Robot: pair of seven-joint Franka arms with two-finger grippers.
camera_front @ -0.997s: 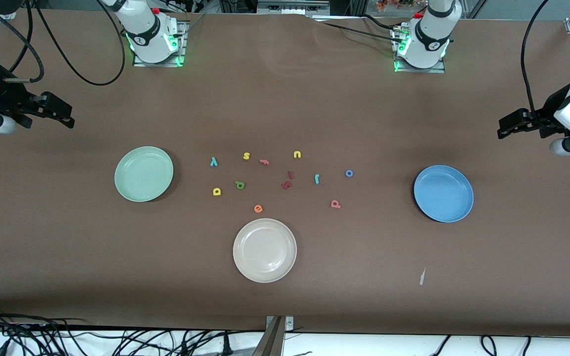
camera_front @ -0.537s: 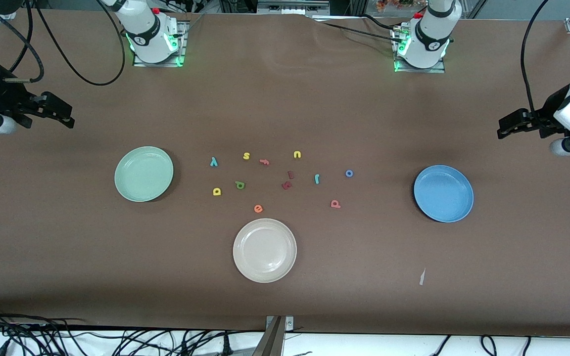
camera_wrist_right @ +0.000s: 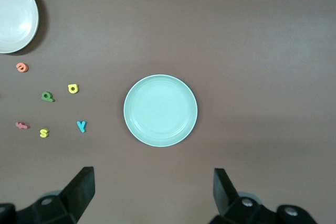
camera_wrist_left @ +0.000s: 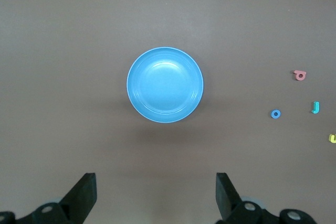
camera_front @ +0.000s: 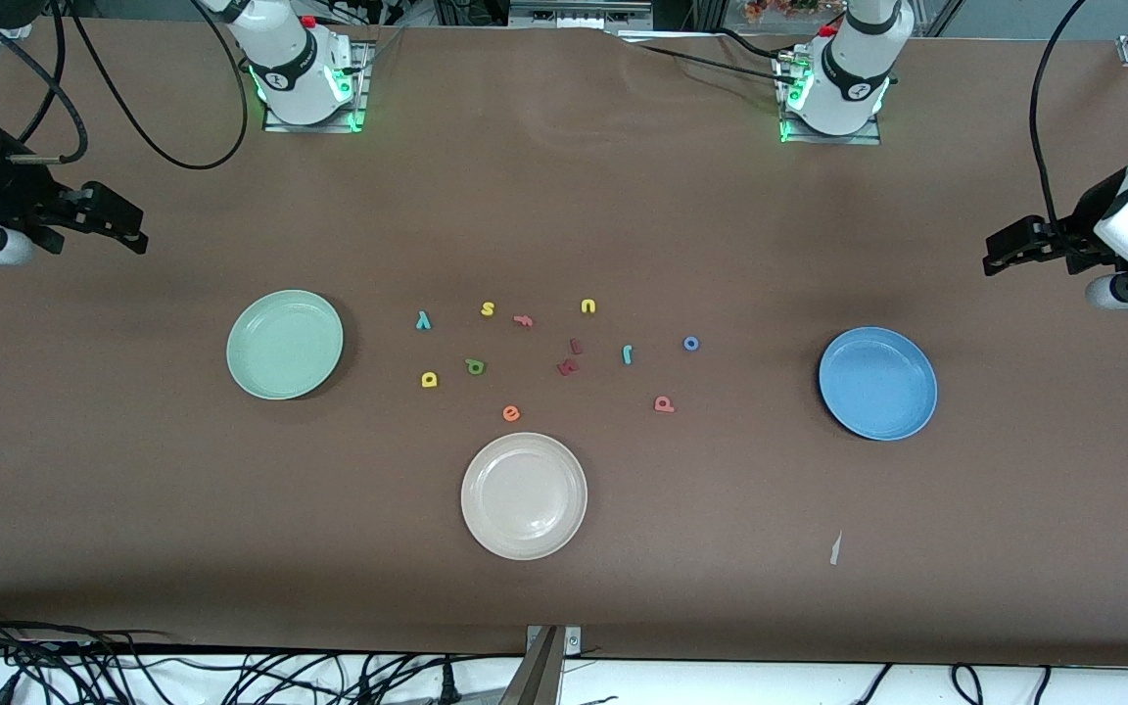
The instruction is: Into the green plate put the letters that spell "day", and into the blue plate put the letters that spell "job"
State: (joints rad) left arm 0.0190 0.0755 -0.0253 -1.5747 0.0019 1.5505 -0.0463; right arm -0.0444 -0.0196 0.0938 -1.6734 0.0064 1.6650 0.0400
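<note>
Letters for "day", the y, d and a, lie beside the green plate, under my right gripper, fingers wide and holding nothing. Next come j, b and o, then the blue plate and my left gripper, wide too.
</note>
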